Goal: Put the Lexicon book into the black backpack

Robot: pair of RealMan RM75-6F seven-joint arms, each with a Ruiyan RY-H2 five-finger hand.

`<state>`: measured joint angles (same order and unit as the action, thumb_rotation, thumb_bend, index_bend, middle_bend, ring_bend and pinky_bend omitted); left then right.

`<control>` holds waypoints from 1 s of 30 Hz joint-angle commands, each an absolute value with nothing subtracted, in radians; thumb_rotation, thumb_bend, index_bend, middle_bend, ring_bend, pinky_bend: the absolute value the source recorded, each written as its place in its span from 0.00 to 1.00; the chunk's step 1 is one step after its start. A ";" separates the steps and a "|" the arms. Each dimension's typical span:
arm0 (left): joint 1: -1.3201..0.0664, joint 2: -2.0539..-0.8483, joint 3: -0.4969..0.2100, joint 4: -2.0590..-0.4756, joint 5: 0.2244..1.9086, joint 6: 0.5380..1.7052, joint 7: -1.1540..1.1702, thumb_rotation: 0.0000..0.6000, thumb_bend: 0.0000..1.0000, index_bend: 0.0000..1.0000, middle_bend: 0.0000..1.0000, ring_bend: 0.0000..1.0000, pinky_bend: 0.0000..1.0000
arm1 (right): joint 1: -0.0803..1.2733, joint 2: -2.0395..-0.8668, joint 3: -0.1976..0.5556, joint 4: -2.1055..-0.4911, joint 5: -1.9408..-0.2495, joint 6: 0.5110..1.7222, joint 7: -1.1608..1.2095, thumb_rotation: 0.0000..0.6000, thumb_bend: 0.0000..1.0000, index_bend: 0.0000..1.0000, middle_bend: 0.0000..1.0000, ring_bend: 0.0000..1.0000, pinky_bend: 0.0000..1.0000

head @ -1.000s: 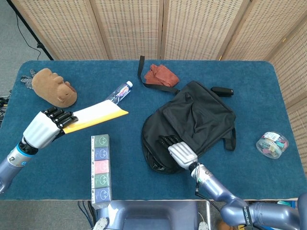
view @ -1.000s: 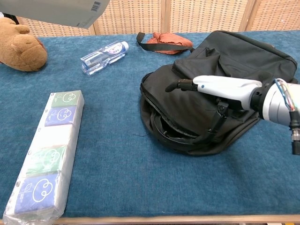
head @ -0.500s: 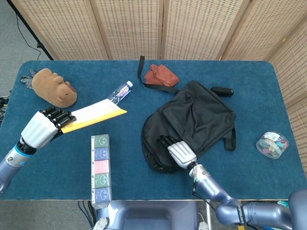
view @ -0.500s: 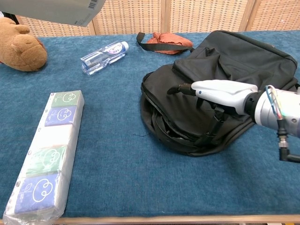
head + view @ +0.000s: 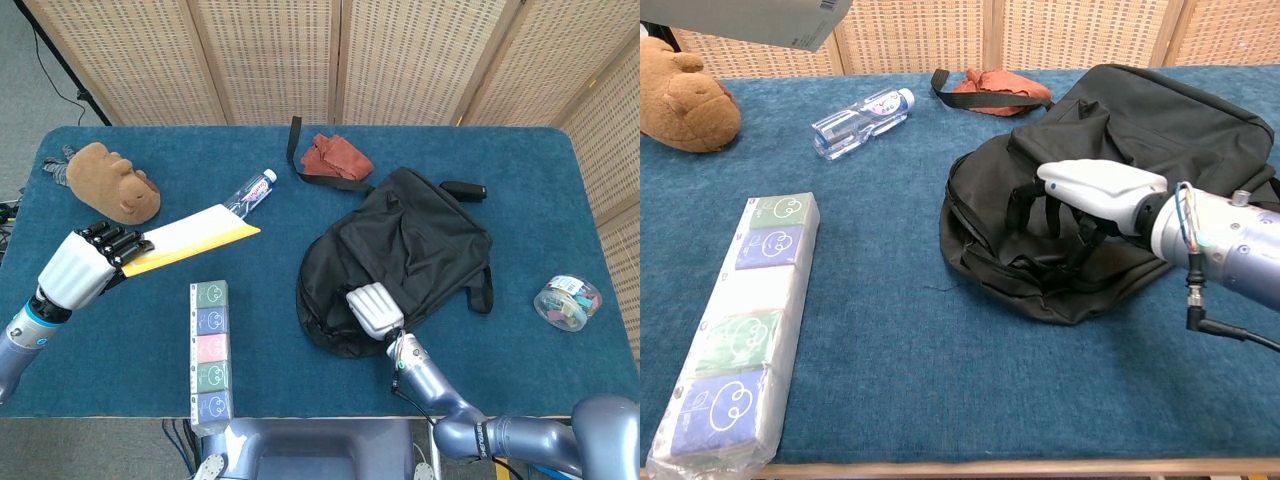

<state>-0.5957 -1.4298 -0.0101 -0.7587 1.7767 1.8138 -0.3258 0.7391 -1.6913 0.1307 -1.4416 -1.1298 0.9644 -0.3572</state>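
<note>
Lexicon book (image 5: 195,242) is gripped by the left hand (image 5: 85,266) at its near end and held above the desk (image 5: 270,330), its yellow-edged cover slanting up and rightward toward the water bottle (image 5: 248,192); in the chest view only a grey corner of the book shows at the top left. The left hand's dark fingers (image 5: 118,240) wrap over the book's end, closed on it. The book is well apart from the black backpack (image 5: 410,250), which lies on the blue desk to the right of centre.

The right hand (image 5: 373,309) rests on the near left part of the backpack, its dark fingers (image 5: 1025,205) curled down into the fabric at the bag's front edge; whether they actually pinch the cloth cannot be told.

Just below the book lies a long pack of tissues (image 5: 209,350) in green, blue and pink panels. A brown plush toy (image 5: 115,180) sits at the far left, near the left hand. A reddish cloth (image 5: 333,157) with a dark strap lies beyond the backpack, and a clear plastic container (image 5: 568,301) stands at the far right.
</note>
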 commanded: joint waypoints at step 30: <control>-0.577 -1.451 -0.019 -0.696 1.769 1.836 -0.371 1.00 0.66 0.86 0.68 0.61 0.70 | 0.687 -1.652 0.183 -1.404 -1.344 1.129 -0.127 1.00 0.93 0.60 0.63 0.65 0.90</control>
